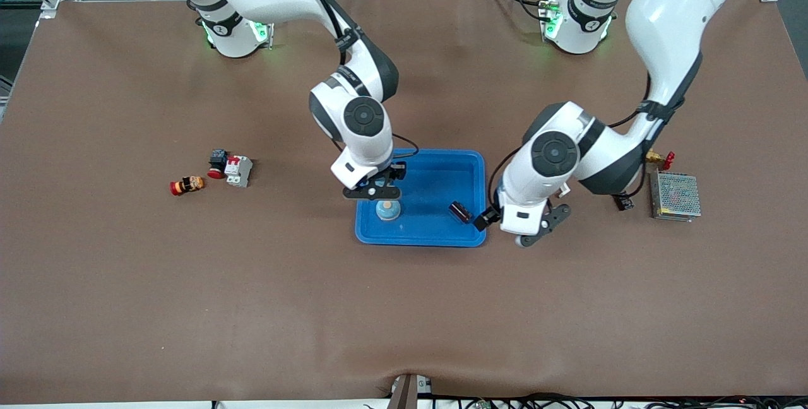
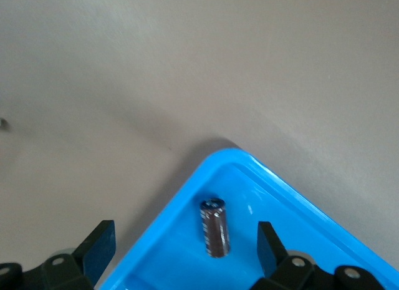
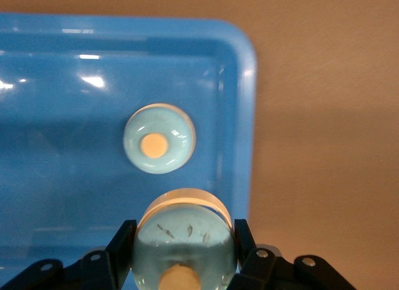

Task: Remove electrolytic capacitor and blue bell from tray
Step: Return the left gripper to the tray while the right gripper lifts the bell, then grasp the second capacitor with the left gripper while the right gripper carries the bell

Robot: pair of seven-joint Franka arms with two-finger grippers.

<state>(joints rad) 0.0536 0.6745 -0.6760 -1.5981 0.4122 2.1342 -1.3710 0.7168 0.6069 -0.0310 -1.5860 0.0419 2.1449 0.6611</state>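
A blue tray (image 1: 435, 172) sits mid-table. A dark cylindrical capacitor (image 1: 461, 211) lies in it near the corner toward the left arm's end. In the left wrist view the capacitor (image 2: 214, 227) lies on the tray floor (image 2: 168, 259). My left gripper (image 2: 184, 249) is open and empty above it, over that tray corner (image 1: 512, 227). My right gripper (image 3: 184, 240) is shut on a pale-blue domed bell (image 3: 184, 237) with a tan button, over the tray (image 1: 374, 193). A similar round pale-blue shape (image 3: 159, 146) shows on the tray floor. The front view shows one bell (image 1: 387, 210).
A metal mesh box (image 1: 675, 195), a brass and red fitting (image 1: 659, 158) and a small black part (image 1: 625, 202) lie toward the left arm's end. A white and red breaker (image 1: 238, 170), a black part (image 1: 218, 160) and a red-orange button (image 1: 187, 185) lie toward the right arm's end.
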